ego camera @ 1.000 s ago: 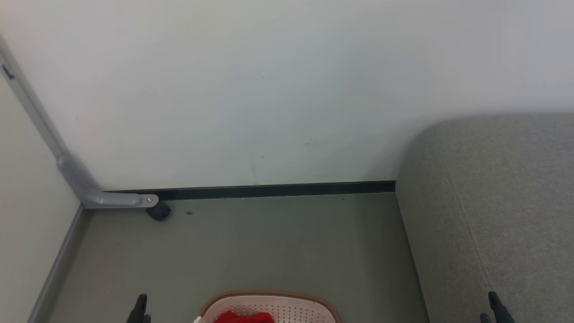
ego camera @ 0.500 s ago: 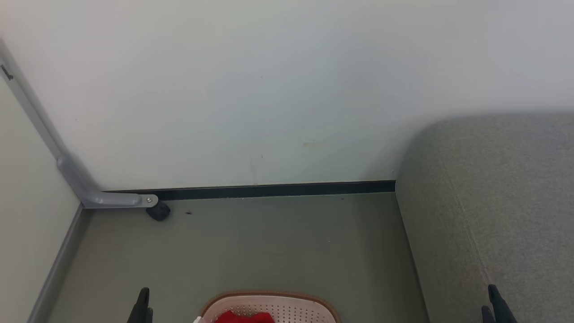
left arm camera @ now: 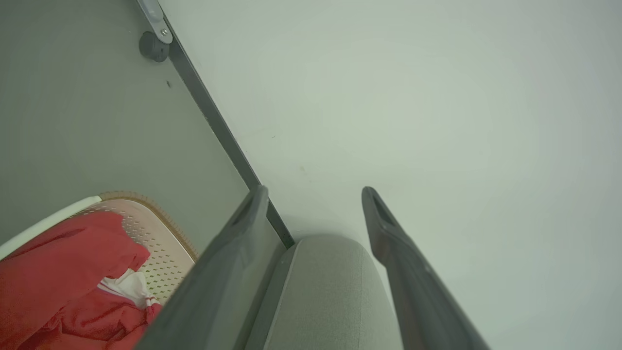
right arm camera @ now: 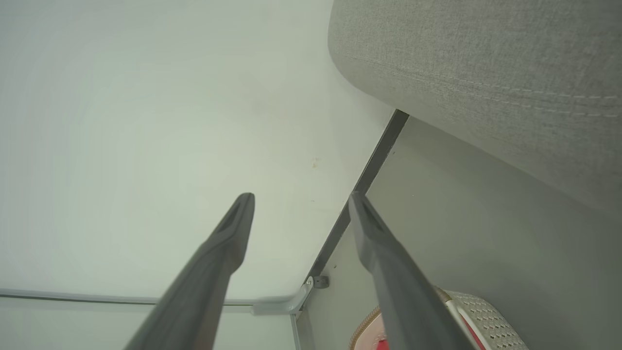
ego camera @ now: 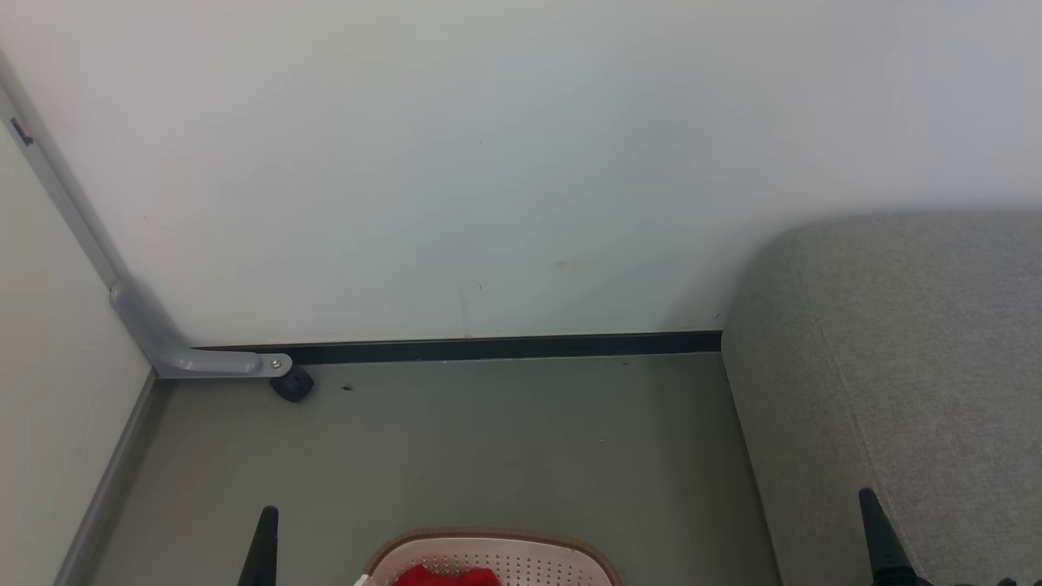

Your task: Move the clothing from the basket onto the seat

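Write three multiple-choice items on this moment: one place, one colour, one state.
1. Where does the basket stand?
A. on the floor, left of the seat
B. on the seat
C. on a shelf
2. What colour is most of the clothing?
A. blue
B. red
C. black
3. How is the left gripper?
A. shut on clothing
B. shut, empty
C. open, empty
Key: 1 A, the head view shows it on the floor beside the seat; 2 B, red fabric lies in the basket in the left wrist view; 3 C, its jaws stand apart with nothing between.
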Available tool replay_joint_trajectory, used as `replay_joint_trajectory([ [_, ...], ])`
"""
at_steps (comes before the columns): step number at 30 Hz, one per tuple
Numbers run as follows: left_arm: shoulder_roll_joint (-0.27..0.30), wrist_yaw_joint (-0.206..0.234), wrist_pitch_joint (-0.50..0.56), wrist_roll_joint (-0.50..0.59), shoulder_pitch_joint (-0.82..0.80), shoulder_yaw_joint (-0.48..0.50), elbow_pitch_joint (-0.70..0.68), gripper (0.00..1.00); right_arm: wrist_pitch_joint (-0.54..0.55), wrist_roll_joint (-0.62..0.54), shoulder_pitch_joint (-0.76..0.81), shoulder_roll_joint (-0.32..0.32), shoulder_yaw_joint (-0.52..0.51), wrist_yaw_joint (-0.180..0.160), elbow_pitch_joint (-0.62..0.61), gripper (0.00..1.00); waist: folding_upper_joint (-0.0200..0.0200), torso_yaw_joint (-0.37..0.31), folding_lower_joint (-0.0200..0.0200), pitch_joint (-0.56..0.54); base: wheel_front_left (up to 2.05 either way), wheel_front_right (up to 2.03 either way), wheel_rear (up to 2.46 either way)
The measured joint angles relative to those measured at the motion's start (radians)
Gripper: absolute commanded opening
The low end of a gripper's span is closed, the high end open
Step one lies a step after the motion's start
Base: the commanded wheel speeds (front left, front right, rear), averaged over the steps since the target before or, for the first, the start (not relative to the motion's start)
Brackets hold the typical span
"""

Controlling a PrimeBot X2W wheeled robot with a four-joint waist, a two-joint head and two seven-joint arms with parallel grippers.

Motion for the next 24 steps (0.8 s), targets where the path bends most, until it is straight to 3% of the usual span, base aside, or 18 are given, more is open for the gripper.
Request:
replay_joint_trajectory([
  [15,0.052,0.094,-0.056,0.334,-0.016,-0.084,-0.045,1.0,-0.057,-0.32,-0.033,-0.08,0.144,-0.083,-0.006,1.0,0.0,0.003,0.0,-0.007,0.0,0.0,0.0],
  [24,0.089,0.126,-0.088,0.522,-0.016,-0.149,-0.067,1.0,-0.091,-0.465,-0.052,-0.11,0.207,-0.11,-0.009,1.0,0.0,0.004,0.0,-0.014,0.0,0.0,0.0],
])
